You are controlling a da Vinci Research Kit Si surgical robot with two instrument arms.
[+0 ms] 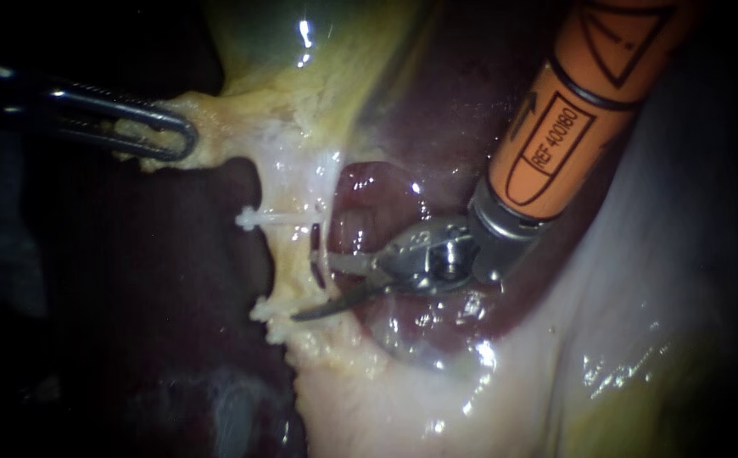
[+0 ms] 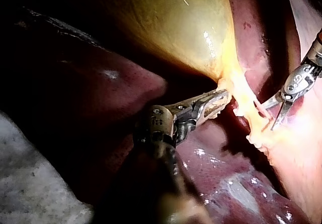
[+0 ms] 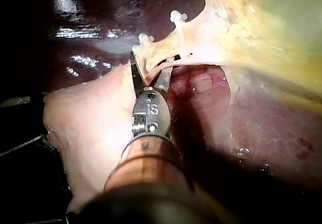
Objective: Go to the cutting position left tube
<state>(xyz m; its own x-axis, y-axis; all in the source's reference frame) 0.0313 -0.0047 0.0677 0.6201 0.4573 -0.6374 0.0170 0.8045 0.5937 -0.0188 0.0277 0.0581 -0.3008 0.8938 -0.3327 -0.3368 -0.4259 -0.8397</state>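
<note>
1. Since the left tube (image 1: 291,267) is, by my reading, the pale strand with the white clip (image 1: 271,219) clamped across it, I place everything from that clip. The tube runs lengthwise from the yellow tissue (image 1: 225,127) above the clip to a fatty knot below it, and it is stretched nearly straight.
2. Just below the clip and to its right, a dark slit parts this strand from the tissue beside it. I cannot tell whether that neighbour is a second tube.
3. Below the clip, the right instrument (image 1: 310,288) comes at the tube from the clip's right, crosswise to the tube's long axis. Its two blades stand spread. One tip ends close under the clip at the slit, and the other reaches across the strand further below the clip. That stretch of tube lies in the gap between them, not yet squeezed.
4. This is by far the nearer instrument. The coming move looks like a small advance that sets both blades square across the tube while staying clear of the clip.
5. Up and to the left of the clip, well apart from it, the left instrument (image 1: 165,136) has its jaws pinched on the yellow tissue, which seems to hold the strand taut.
6. Further out, the gallbladder (image 1: 284,51) lies above the clip and the dark liver (image 1: 174,280) lies to its left.
</note>
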